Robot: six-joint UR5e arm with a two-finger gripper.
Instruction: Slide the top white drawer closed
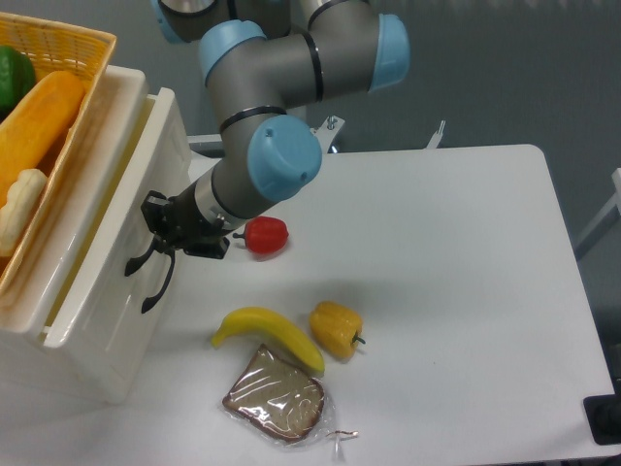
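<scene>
The cream-white cabinet [107, 359] stands at the left, seen from above. Its top white drawer [146, 170] is pulled out a little, and a narrow strip of its inside shows behind its front. Two black curved handles hang on the front, the upper one [137, 260] above the lower one [157, 288]. My gripper [157, 231] is at the top drawer's front, right by the upper handle and seemingly touching the front. Its black fingers are bunched together against the front, and I cannot make out whether they are open or shut.
A woven orange-yellow basket [73, 44] with vegetables sits on the cabinet. On the white table [456, 291] lie a red pepper [265, 236], a banana [268, 334], a yellow pepper [336, 328] and wrapped bread [276, 398], all right of the cabinet.
</scene>
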